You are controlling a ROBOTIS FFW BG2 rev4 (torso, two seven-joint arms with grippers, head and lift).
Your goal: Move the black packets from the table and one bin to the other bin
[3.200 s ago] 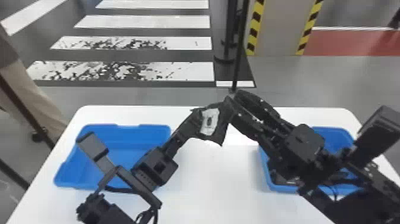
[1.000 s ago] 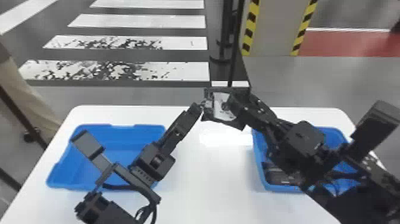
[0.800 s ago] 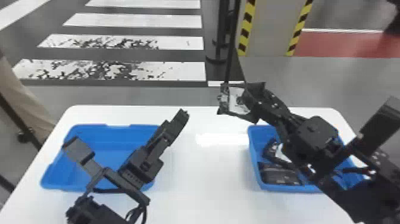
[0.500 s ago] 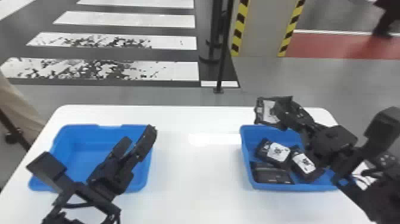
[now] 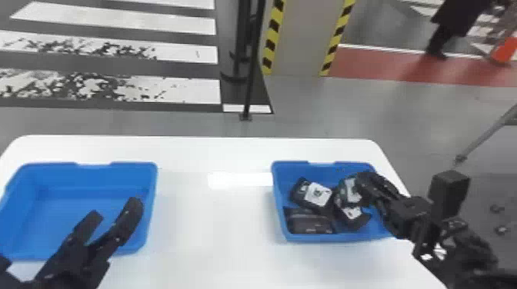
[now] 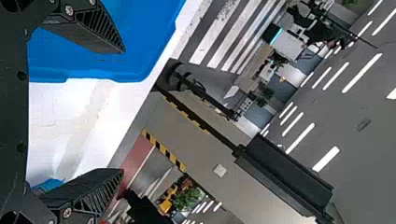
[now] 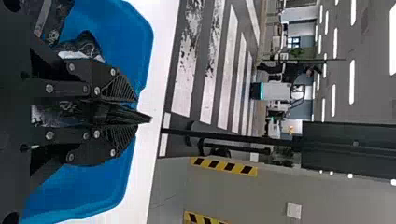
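In the head view my right gripper (image 5: 359, 186) is above the right bin (image 5: 307, 239), over the packets. It is shut on a black packet (image 5: 348, 190) with a pale label; in the right wrist view the right gripper (image 7: 126, 113) pinches this dark packet (image 7: 105, 114) between its fingers. Below it in the bin lie a black packet with a white label (image 5: 317, 195), a darker packet (image 5: 309, 223) near the front left, and another labelled packet (image 5: 356, 218). My left gripper (image 5: 115, 215) stands open over the left bin (image 5: 77, 196); the left wrist view shows the left gripper (image 6: 122, 112) with fingers wide apart.
The white table (image 5: 215, 223) lies between the two bins. A dark pole (image 5: 252, 77) rises from the floor behind the table, beside a pillar with yellow and black stripes (image 5: 272, 38).
The right gripper took the packet from beside the left gripper, carried it right and lowered it over the right bin. The left gripper let go, opened and drew back left over its bin.
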